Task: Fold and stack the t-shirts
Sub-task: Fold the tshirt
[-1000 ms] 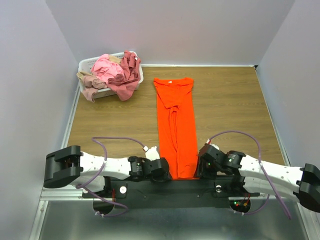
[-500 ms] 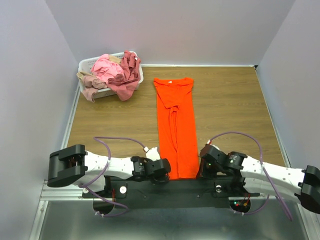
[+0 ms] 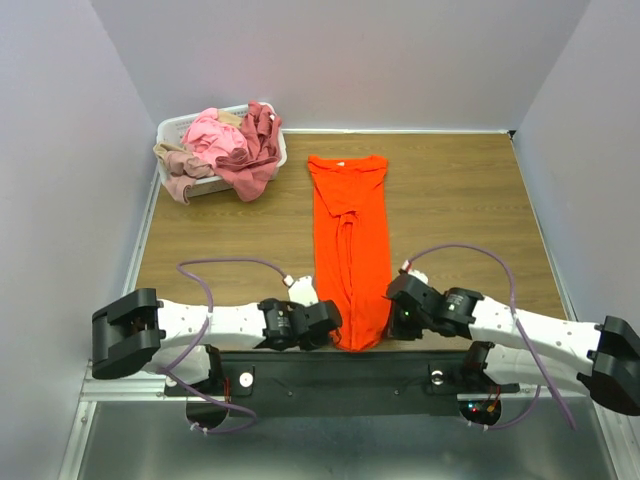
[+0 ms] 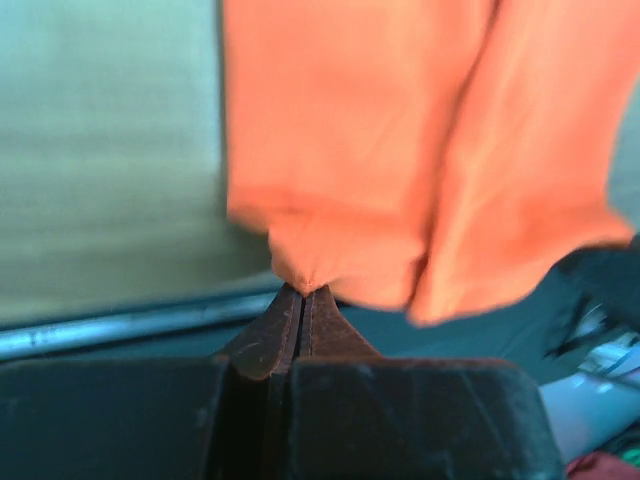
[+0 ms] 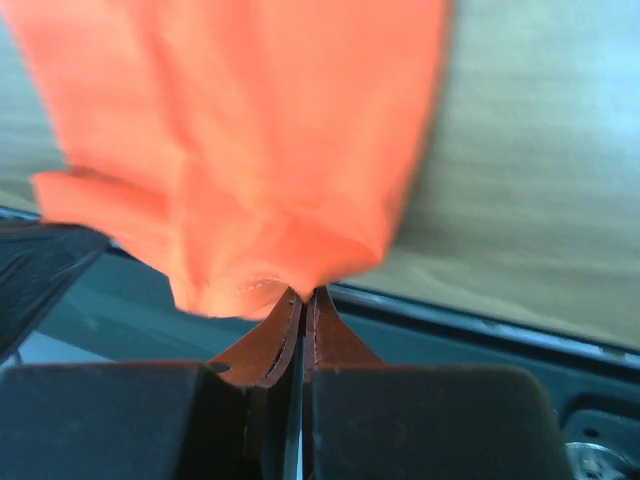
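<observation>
The orange t-shirt (image 3: 350, 235) lies as a long narrow strip down the middle of the table, collar end far from me. My left gripper (image 3: 333, 322) is shut on its near left hem corner, seen in the left wrist view (image 4: 303, 287). My right gripper (image 3: 390, 318) is shut on its near right hem corner, seen in the right wrist view (image 5: 305, 293). The hem (image 3: 358, 340) is bunched and lifted slightly between them. Pink (image 3: 212, 133), rose-maroon (image 3: 258, 150) and beige (image 3: 175, 158) shirts are heaped in the basket.
The white lattice basket (image 3: 180, 125) stands at the far left corner, shirts spilling over its front rim. The black base rail (image 3: 350, 375) runs along the near edge under the hem. Grey walls enclose the wooden table (image 3: 460, 220) on three sides.
Both grippers have moved inward and slightly away from the near edge with the hem corners. The hem has narrowed and bunched between them.
</observation>
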You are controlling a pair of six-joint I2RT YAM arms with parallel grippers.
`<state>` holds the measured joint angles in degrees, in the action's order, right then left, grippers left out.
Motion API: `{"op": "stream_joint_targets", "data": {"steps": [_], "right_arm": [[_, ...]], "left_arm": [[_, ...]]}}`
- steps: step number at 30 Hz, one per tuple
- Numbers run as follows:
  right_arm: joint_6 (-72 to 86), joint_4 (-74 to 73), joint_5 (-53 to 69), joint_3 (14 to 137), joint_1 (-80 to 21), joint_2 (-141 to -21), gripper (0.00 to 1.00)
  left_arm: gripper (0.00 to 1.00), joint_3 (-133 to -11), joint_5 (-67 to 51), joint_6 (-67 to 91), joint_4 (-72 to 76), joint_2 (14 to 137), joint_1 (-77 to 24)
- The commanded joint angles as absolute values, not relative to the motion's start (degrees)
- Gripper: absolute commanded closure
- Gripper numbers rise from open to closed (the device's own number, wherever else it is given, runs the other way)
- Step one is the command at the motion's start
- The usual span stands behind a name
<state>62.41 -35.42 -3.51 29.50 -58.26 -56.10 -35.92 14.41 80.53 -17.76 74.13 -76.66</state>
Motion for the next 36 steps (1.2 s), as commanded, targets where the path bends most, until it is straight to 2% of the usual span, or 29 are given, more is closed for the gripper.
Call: {"op": "stream_joint_targets", "data": {"steps": [1,9,13,21,29,36], "right_arm": [[59.07,-33.49,-12.65,38.21,-58.62,-60.2,1.0],[56.17,-33.31,-23.54,47.27,-57.48,-66.7,1.0],[52.31,-32.79,-27.42,51.31,-53.72,-70.48,1.0],[43.34,-23.21,-21.63,55.89,-44.48,-77.68,1.0],[40.17,-19.34,-18.04,60.9,-36.14,-84.72,1.0],[38.41,-17.84,-16.26,65.74,-33.4,-90.17,1.0]], "left_arm": [[1.0,-39.45,17.93,71.91,-13.98,73.38,-71.64],[1.0,-47.45,20.75,62.68,-13.54,77.16,-62.15],[1.0,-51.49,21.79,57.49,-12.22,79.36,-58.01],[1.0,-59.06,20.49,49.05,-9.15,85.77,-48.79],[1.0,-66.26,18.37,44.12,-7.73,93.07,-44.22],[1.0,-70.13,16.08,41.57,-6.59,97.73,-41.67]]}}
